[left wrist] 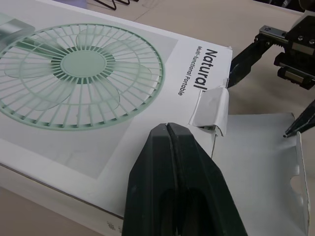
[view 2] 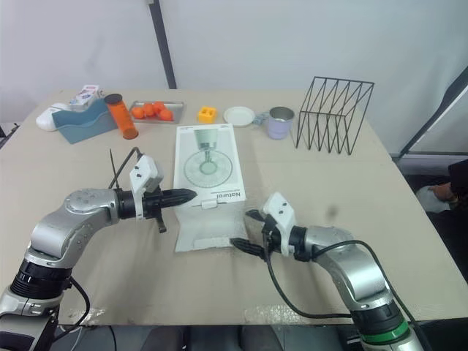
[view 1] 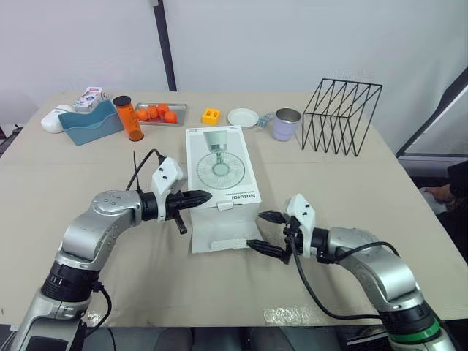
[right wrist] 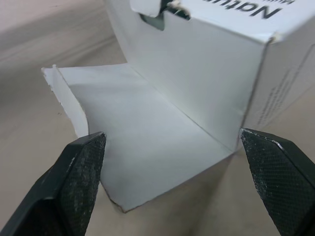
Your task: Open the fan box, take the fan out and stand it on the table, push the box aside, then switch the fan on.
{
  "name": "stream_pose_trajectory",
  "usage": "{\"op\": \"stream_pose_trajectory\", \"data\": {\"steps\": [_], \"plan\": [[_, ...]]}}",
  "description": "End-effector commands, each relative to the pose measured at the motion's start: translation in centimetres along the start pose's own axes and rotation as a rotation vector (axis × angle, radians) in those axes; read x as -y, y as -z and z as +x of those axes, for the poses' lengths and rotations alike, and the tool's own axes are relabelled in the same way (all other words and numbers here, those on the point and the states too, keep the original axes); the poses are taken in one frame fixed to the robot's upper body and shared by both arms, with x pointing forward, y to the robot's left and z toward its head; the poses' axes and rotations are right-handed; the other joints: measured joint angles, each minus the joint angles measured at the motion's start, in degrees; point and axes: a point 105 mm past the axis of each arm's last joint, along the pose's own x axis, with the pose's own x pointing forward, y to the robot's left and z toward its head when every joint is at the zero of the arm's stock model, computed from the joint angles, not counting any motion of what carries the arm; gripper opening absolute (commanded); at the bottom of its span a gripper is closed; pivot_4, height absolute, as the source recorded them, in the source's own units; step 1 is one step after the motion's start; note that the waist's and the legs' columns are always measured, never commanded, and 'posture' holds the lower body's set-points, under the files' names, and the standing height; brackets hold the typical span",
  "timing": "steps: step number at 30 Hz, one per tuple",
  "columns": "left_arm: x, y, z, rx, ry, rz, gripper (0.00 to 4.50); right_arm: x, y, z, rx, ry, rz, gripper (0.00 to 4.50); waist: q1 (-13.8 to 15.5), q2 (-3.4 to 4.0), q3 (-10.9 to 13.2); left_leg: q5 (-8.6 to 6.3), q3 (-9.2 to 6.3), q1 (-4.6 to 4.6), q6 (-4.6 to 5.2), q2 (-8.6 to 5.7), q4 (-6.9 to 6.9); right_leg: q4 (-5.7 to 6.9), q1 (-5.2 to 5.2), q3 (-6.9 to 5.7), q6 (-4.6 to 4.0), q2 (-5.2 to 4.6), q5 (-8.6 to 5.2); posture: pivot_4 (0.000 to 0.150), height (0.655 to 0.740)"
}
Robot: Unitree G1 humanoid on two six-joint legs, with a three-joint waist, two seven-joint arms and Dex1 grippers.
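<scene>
Head stereo downward, wrist cameras near box

We found the bench brightly and evenly lit from overhead; soft, faint shadows lay under the open flap of the fan box and beneath the wire rack.

Robotics lab test bench, plain white wall, beige table of unrelated props, wire rack, mug, fruit tray

Fan box near-left edge hidden behind left gripper, its contents hidden behind the white end wall, its far part cut off in left wrist view, side print unreadable.
</scene>
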Motion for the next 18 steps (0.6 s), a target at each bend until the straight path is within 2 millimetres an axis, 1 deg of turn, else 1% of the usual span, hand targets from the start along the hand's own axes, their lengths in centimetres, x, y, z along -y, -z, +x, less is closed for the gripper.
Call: {"op": "stream_pose_trajectory", "data": {"steps": [1, 6, 12, 18], "plan": [[0.0, 2.3, 0.0, -0.081, -0.01, -0.069, 0.03, -0.6, -1.2, 0.2, 0.041, -0.027, -0.026, 4.5, 0.0, 0.0, 0.0, 0.0, 0.0, 0.0, 0.0, 0.0, 0.0, 0.0, 0.0, 0.0, 0.0, 0.0, 0.0, 0.15, 0.74], [0.2, 2.3, 0.1, -0.08, -0.008, -0.071, 0.03, -1.0, -1.4, 0.4, 0.053, -0.051, -0.019, 4.5, 0.0, 0.0, 0.0, 0.0, 0.0, -0.01, 0.0, 0.0, 0.0, -0.01, 0.0, 0.0, 0.0, 0.0, 0.0, 0.15, 0.74], [0.3, 2.3, -0.1, -0.083, -0.012, -0.072, 0.03, -0.2, -0.7, 0.2, 0.02, -0.013, -0.039, 4.5, 0.0, 0.0, 0.0, 0.0, 0.01, -0.01, 0.0, 0.0, -0.02, -0.01, -0.01, 0.01, 0.0, 0.0, 0.0, 0.15, 0.74], [0.3, 2.3, -0.1, -0.084, -0.017, -0.074, 0.03, 0.2, -0.6, 0.3, 0.012, 0.002, -0.04, 4.5, 0.0, 0.0, 0.0, -0.01, 0.01, -0.01, -0.01, 0.01, -0.04, -0.02, -0.03, 0.02, 0.0, 0.0, -0.01, 0.15, 0.74]]}}
